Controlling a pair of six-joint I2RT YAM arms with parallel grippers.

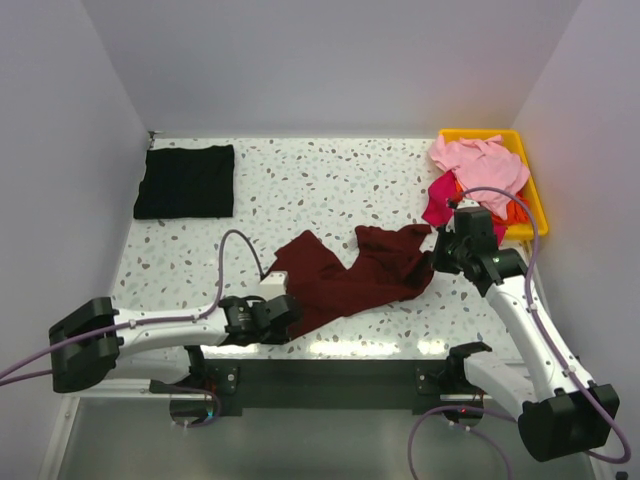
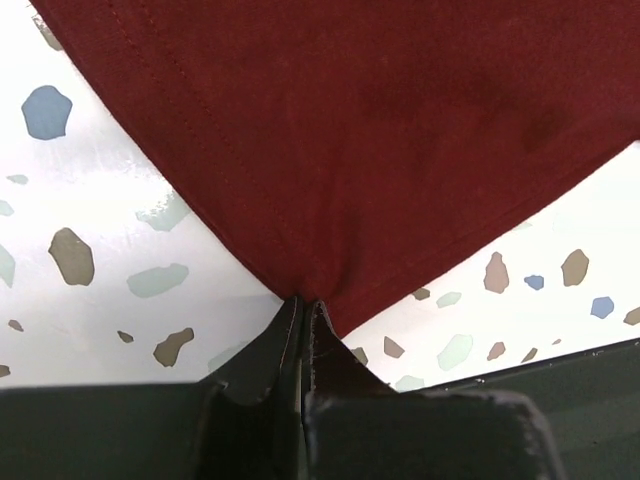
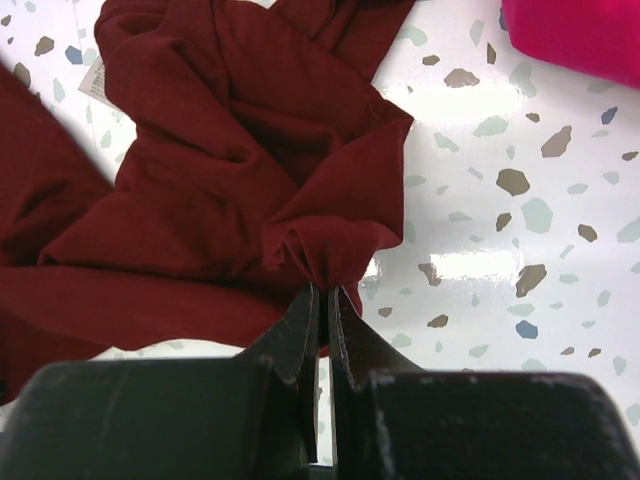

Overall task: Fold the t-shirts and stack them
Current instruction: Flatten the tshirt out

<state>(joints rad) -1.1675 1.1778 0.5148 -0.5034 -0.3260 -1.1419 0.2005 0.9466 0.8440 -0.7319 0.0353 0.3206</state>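
Left gripper (image 2: 303,300) is pinching one pointed corner of the maroon t-shirt (image 1: 350,275), jaws pressed together on the cloth. Two parallel lines of hem stitching are running away from the fingertips. Ahead of the tips the fabric is spreading in a smooth, flat triangle over the glossy speckled table (image 1: 330,170).

Right gripper (image 3: 322,290) is clamping a small bunched knot of the same shirt, jaws drawn nearly together with cloth between them. Ahead and to the left of its fingers the matte weave is piling in deep, soft folds. A white label (image 3: 95,75) is showing at the far left. Ahead to the right, the edge of a magenta t-shirt (image 3: 580,35) is lying on the table.

From overhead I am seeing the maroon shirt stretching as a crumpled band between the two grippers. Just beyond the right gripper, a yellow plastic bin (image 1: 537,200) is holding a crumpled light pink t-shirt (image 1: 478,160), with an orange one (image 1: 515,212) peeking out beneath. Well ahead of the left gripper, a black t-shirt (image 1: 186,181) is lying folded in a flat rectangle.
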